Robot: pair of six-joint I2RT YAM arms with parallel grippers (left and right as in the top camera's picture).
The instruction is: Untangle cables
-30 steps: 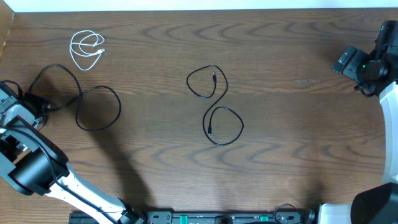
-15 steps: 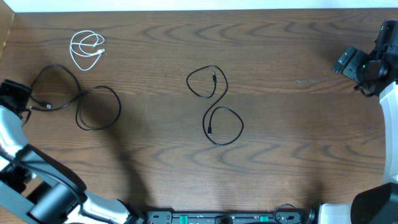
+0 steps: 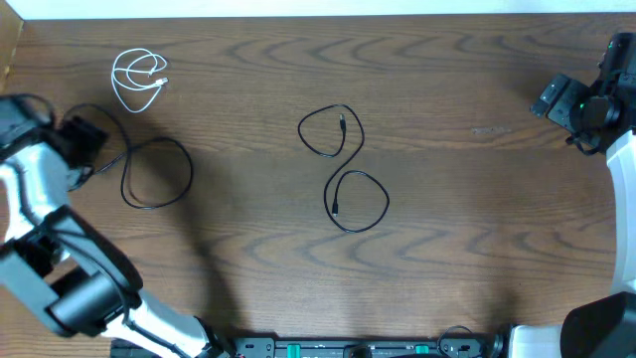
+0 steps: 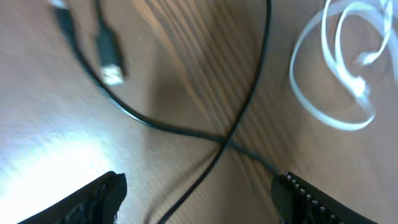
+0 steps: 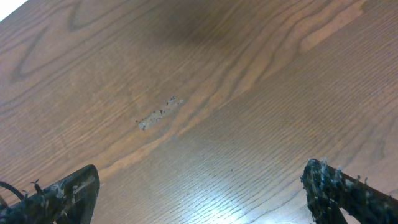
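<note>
Three cables lie apart on the wooden table. A white cable (image 3: 139,80) is coiled at the far left. Below it lies a black cable (image 3: 190,169) in a loose loop, and another black cable (image 3: 343,171) forms a figure eight in the middle. My left gripper (image 3: 91,144) hovers open over the left black cable. In the left wrist view that black cable (image 4: 224,143) crosses itself and runs between the jaws of my left gripper (image 4: 199,199) ungripped, its plug (image 4: 109,59) at upper left and the white cable (image 4: 339,74) at upper right. My right gripper (image 3: 547,99) stays open far right.
In the right wrist view my right gripper (image 5: 202,196) hangs over bare wood with a small pale scuff (image 5: 158,113). The same scuff (image 3: 492,129) shows in the overhead view. The table's left edge (image 3: 8,70) is close to my left arm.
My left gripper has opened, let go of the left black cable's end, and swung up and to the right from the table's left edge. The right arm has not moved.
</note>
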